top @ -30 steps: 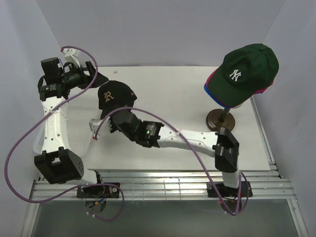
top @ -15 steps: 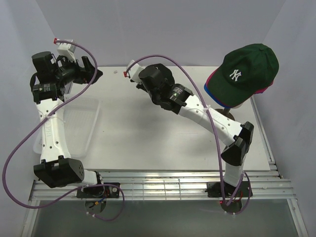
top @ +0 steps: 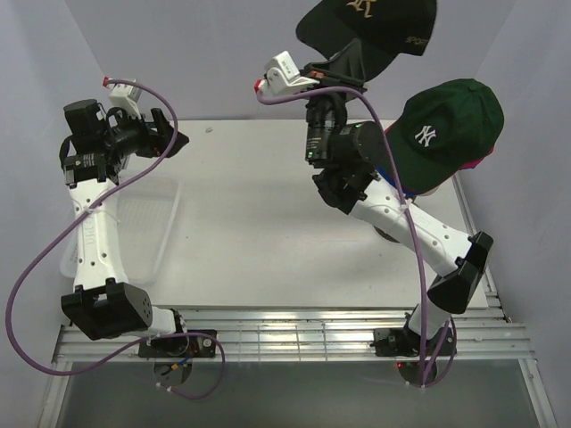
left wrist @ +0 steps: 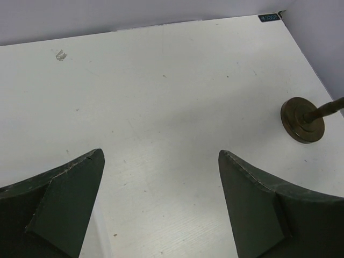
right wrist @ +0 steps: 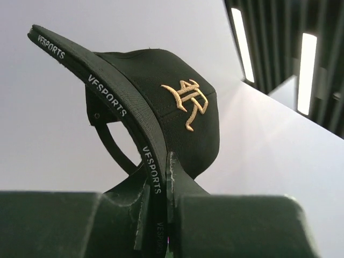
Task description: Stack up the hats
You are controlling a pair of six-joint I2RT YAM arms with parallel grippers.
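the right gripper (right wrist: 158,180) is closed on the brim (right wrist: 110,94) of the black cap (right wrist: 180,102). its two fingers pinch the brim edge from both sides, and white letters "vfsports" run along this edge. the cap stands up above the fingers, with the gold emblem (right wrist: 185,99) on its front and the brim pointing up and to the left in the wrist view. in the top view this gripper (top: 343,62) is lifted high over the far edge of the bench, a little to the right of the middle, and the black cap (top: 370,20) hangs in the air above it, touching nothing else. the right arm reaches up to it from the near right corner.

just beside, toward the far right corner, the dark green cap (top: 446,125) with the white ny logo (top: 426,135) sits on top of a stand. an edge of pink cap (top: 480,163) shows under it at the right side. the black cap is higher than the green one and apart from it.

the left gripper (left wrist: 161,161) is spread wide and holds nothing; between its fingers (left wrist: 70,193) only the white bench top (left wrist: 172,86) is seen. in the top view it (top: 169,138) hovers near the far left corner, pointing to the right. its wrist view shows also the dark round base (left wrist: 302,119) of the stand near the right edge.

a white mesh basket (top: 147,223) lies along the left edge of the bench, under the left arm.
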